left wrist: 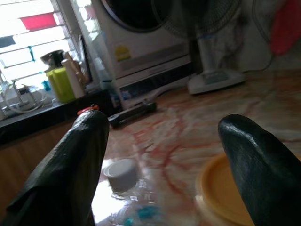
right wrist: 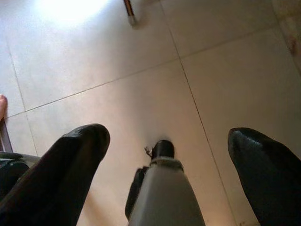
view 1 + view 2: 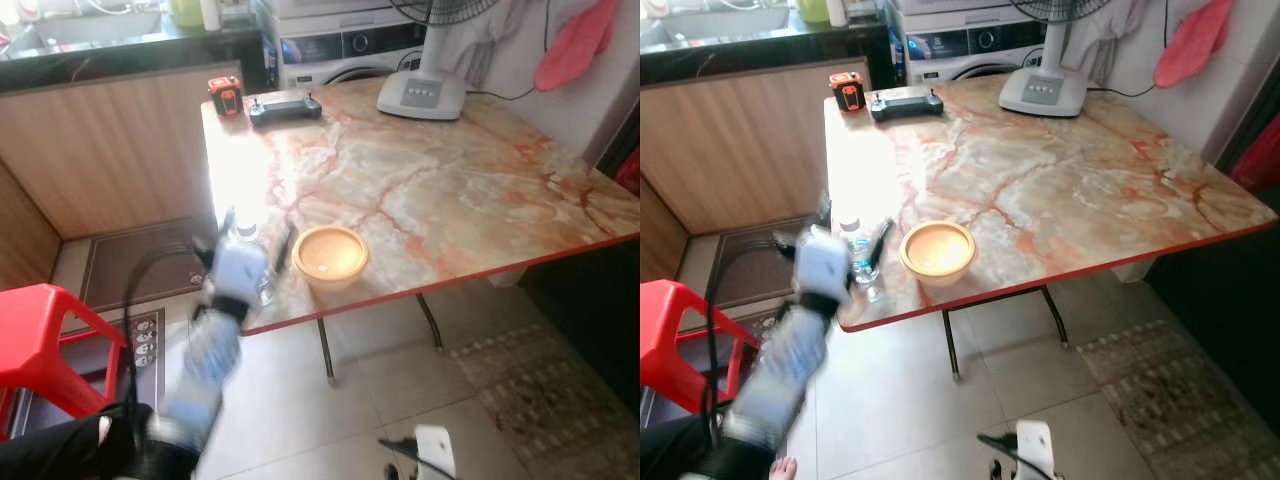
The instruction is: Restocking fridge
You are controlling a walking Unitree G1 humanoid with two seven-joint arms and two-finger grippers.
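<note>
Nearest the camera, the left arm [image 3: 205,375] is seen blurred, reaching up to the table's near-left corner. The left gripper [image 3: 852,240] is placed at the bottle [image 3: 858,252], one finger on either side; its fingers [image 1: 70,165] are spread wide apart and nothing is clasped between them. In the left wrist view the bottle [image 1: 129,197] lies low between the two fingers, just beside the bowl [image 1: 225,193].

One bottle is counted: small, clear plastic, white cap [image 1: 121,174], blue label, standing upright close to the table's left edge near the front corner. One bowl [image 3: 329,254], yellow-orange, shallow, is set just beside it, near the front edge.

The table [image 3: 460,190] is marble-patterned, red-edged. At its far-left corner one small orange-and-black object [image 3: 226,95] and one black controller [image 3: 285,107] are noted. One white fan base [image 3: 422,95] stands at the far edge.

One red stool [image 3: 45,345] is seen on the floor, left of the table.

The right gripper [image 2: 169,160] hangs over floor tiles [image 2: 117,61], fingers wide apart, holding nothing.
</note>
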